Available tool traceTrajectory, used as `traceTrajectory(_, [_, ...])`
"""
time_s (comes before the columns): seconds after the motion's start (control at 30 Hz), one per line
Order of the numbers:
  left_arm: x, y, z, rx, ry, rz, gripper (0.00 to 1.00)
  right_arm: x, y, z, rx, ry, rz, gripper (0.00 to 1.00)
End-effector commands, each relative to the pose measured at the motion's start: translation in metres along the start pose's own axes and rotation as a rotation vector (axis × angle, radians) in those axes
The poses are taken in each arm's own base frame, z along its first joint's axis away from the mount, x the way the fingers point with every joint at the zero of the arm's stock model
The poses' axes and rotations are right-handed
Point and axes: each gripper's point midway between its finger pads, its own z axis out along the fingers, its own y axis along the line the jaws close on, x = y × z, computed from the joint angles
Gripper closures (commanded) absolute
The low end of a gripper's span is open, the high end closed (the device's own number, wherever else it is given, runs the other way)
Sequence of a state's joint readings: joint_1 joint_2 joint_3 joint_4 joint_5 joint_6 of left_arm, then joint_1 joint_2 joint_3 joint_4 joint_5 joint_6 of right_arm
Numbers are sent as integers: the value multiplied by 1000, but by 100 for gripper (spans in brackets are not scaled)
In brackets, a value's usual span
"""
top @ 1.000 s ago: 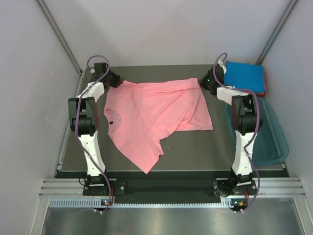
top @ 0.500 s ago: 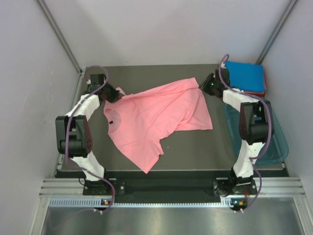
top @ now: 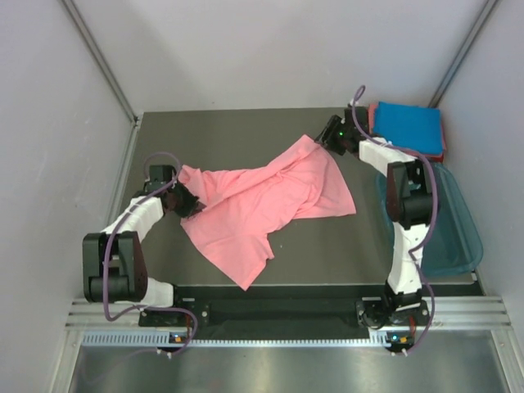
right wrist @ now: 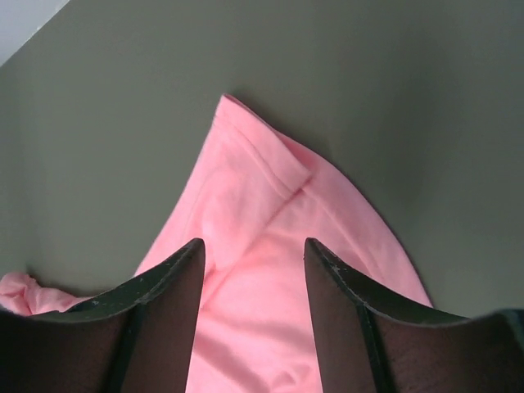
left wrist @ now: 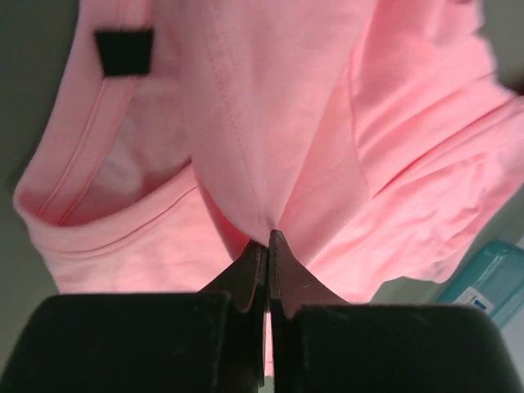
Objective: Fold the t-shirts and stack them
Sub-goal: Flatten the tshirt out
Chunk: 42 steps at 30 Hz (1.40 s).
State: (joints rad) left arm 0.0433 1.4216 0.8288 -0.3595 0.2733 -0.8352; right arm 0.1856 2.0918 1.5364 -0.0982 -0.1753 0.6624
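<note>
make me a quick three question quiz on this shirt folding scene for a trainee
1. True or false: the left gripper is shut on the salmon-pink t-shirt.
2. The right gripper is: A) open over a corner of that shirt; B) shut on that shirt; C) shut on nothing.
3. Where does the folded blue t-shirt lie?
Key: 1 true. 2 A. 3 At the far right corner of the table, beyond the teal tub.
</note>
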Motion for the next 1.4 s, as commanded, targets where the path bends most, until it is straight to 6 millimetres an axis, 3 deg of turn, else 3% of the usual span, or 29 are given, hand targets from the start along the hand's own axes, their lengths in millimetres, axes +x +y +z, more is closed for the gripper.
traceTrajectory(0.0, [15,4,1,31,36,23,100,5,25,13,-32,35,-63,48])
traceTrajectory(0.03, [19,7,3,25,48,24,100,0,37,15,-48,29,-95,48])
traceTrajectory(0.23, [21,18,5,-1,43,48,100,-6,41,43,-14,0,-166,47])
traceTrajectory(0.3, [24,19,6,3,49,46,100,4,36,57,14,24,-163,47])
traceTrajectory(0.33, [24,18,7,17,49,49,100,-1,47,60,18,3,-182,47])
traceTrajectory(0.37, [25,18,8,20,52,48,100,18,32,68,80,58,-191,46])
traceTrajectory(0.43, [28,19,10,19,61,50,100,17,33,72,135,43,-238,46])
traceTrajectory(0.57, [26,20,12,13,60,63,100,32,14,83,225,60,-275,45])
traceTrajectory(0.63, [26,19,12,17,56,62,100,28,16,86,241,46,-284,44])
traceTrajectory(0.7, [25,15,11,33,50,60,100,38,8,93,277,67,-300,47])
traceTrajectory(0.83, [19,11,8,39,25,70,100,42,-2,95,335,60,-310,75])
traceTrajectory(0.87, [17,9,7,41,18,69,100,39,-2,94,337,51,-311,89])
traceTrajectory(0.93, [13,7,6,44,5,67,100,29,7,93,314,10,-319,100])
traceTrajectory(1.03, [3,-6,5,63,-11,66,100,1,28,79,250,-58,-329,100])
traceTrajectory(1.07, [0,-9,4,65,-15,68,100,-24,52,64,190,-136,-326,100])
traceTrajectory(1.1, [-5,-16,2,72,-22,69,100,-35,62,55,165,-168,-340,100])
traceTrajectory(1.13, [-9,-19,0,75,-32,71,100,-32,58,49,148,-164,-347,100])
traceTrajectory(1.17, [-13,-24,-3,77,-43,77,100,-60,84,22,78,-255,-353,100])
traceTrajectory(1.2, [-14,-24,-4,74,-44,78,100,-64,89,11,54,-273,-356,100])
traceTrajectory(1.23, [-13,-25,-7,71,-45,81,100,-46,73,9,58,-228,-363,100])
traceTrajectory(1.27, [-13,-23,-9,66,-47,85,100,-55,85,-18,27,-262,-362,100])
traceTrajectory(1.3, [-12,-23,-12,69,-50,89,100,-55,83,-27,15,-281,-354,100])
traceTrajectory(1.33, [-10,-21,-13,64,-45,91,100,-20,50,-26,56,-208,-348,100])
traceTrajectory(1.37, [-4,-15,-13,53,-28,94,100,-22,54,-49,26,-238,-338,100])
